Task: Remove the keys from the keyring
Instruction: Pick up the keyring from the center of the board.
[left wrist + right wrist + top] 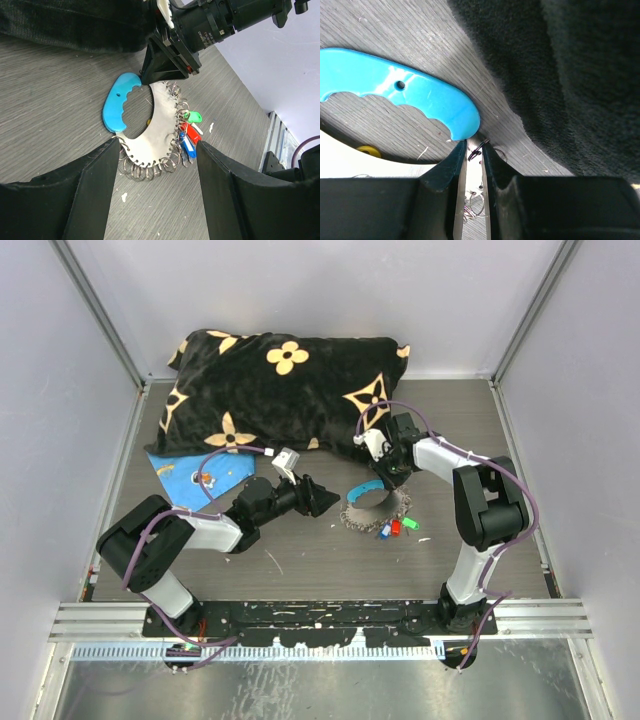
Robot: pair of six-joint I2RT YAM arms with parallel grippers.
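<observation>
Right end effector [474,152] pinches keyring [155,135], perhaps shallowly; left end effector [158,150] hovers spread. A slip could scatter keys [189,136].

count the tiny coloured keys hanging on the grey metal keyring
4 visible: a green-headed key, a red-headed key and a blue-headed key, bunched in that order along the outer edge of the grey crescent keyring, plus a yellow one peeking out at the inner edge. More may be hidden among its wire rings.

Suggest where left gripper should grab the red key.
Pinch the red key by its head, coming from outside the keyring: the head sticks out past the small rings, lying flat. The blue key and green key sit close, so likely go narrow.
</observation>
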